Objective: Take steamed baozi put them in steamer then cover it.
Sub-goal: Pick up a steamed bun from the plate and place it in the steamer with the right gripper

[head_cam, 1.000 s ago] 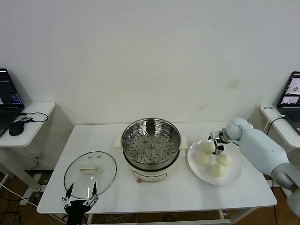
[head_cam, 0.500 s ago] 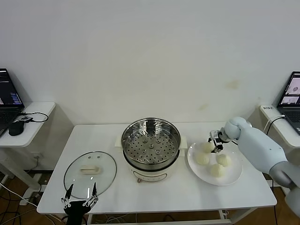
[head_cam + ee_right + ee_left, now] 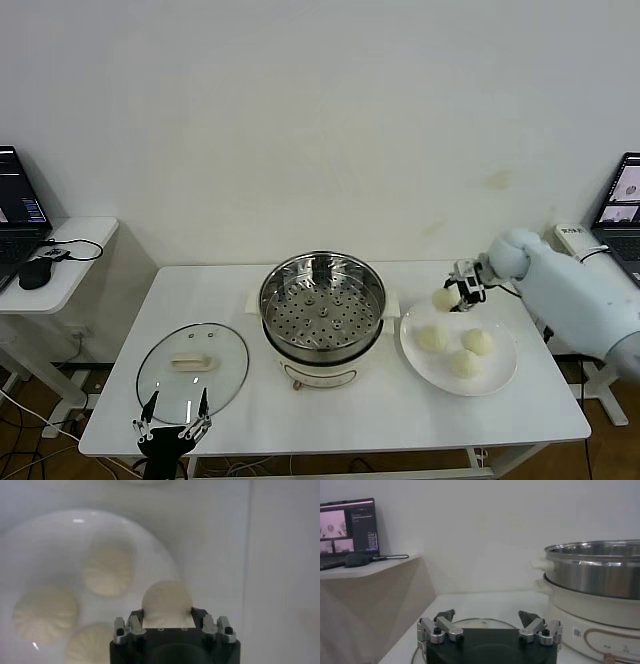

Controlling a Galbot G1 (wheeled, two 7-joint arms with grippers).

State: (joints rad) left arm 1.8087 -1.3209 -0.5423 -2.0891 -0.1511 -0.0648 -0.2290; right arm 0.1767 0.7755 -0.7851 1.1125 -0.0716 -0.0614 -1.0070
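**Right gripper lifts one baozi clear of the plate**

- Right gripper: jaws clenched on one steamed baozi, held above the far rim of the white plate. In the right wrist view the bun sits squarely between the jaws.
- Remaining baozi: three on the plate.
- Steamer: centre of the surface, perforated tray bare, uncovered.
- Cover: flat on the surface to the steamer's left, handle up.
- Left gripper: at the near edge of the surface by the cover, jaws spread wide, holding nothing.
- Surface: white, against a white wall. Side shelves carry laptops at both edges of the room.
- Change: a second ago the right gripper was low among four buns on the plate; it has since risen with one.
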